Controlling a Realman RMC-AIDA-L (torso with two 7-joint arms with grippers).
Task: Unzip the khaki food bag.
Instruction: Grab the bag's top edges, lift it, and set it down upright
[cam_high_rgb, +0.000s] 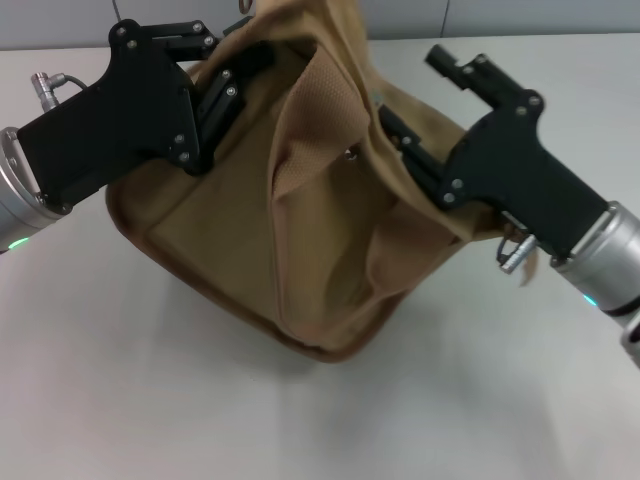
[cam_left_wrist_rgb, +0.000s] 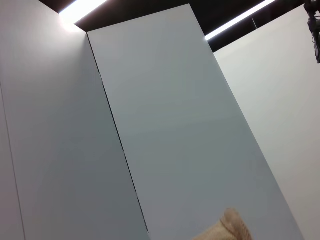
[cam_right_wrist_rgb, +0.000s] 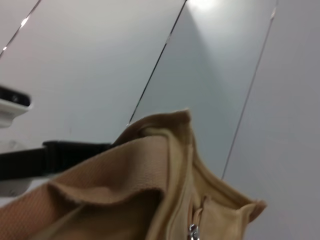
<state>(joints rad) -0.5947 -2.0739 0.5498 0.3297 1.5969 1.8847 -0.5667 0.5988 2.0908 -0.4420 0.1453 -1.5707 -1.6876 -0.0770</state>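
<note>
The khaki food bag (cam_high_rgb: 250, 240) is in the middle of the head view, tipped over with its flat side panel facing up and its fabric crumpled. A webbing handle (cam_high_rgb: 320, 110) drapes over it. My left gripper (cam_high_rgb: 235, 75) is at the bag's upper left corner, shut on its top edge. My right gripper (cam_high_rgb: 392, 130) is pressed into the bag's right side, its fingers partly open in the folds. The right wrist view shows the bag's top (cam_right_wrist_rgb: 125, 200) and the silver zipper pull (cam_right_wrist_rgb: 192, 231) on the zipper. A scrap of the bag (cam_left_wrist_rgb: 230, 227) shows in the left wrist view.
The bag is held up over a white table (cam_high_rgb: 150, 400) with bare room in front and on both sides. A black bar (cam_right_wrist_rgb: 50, 155) behind the bag shows in the right wrist view. Both wrist views otherwise show grey wall panels (cam_left_wrist_rgb: 175, 125).
</note>
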